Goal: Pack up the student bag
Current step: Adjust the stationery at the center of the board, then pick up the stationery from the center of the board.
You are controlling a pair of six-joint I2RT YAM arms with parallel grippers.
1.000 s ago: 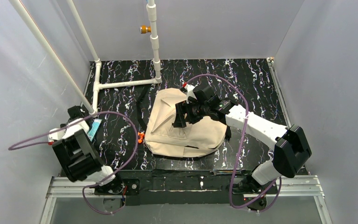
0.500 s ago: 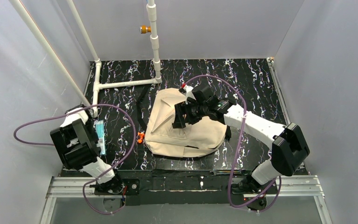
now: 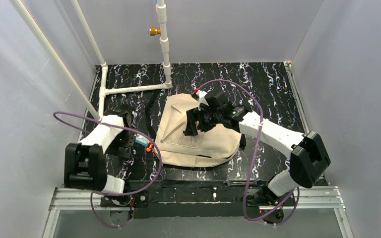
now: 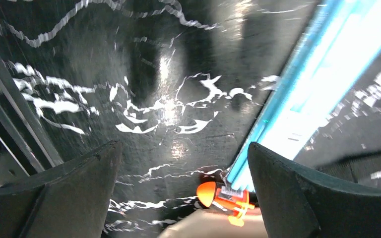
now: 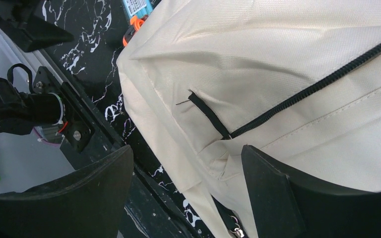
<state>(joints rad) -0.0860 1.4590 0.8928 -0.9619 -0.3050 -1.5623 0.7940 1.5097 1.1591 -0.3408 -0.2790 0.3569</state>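
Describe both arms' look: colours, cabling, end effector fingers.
Both look alike. Left arm and right arm have white link shells and boxy black joint housings. A purple cable loops loosely along each. Left end effector and right end effector each have two broad matte-black fingers, with no markings visible.

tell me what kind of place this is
Likely a robot test cell: grey walls box in a black marbled table, a left arm and right arm are mounted at a metal rail, and a white pipe frame stands behind the bag.
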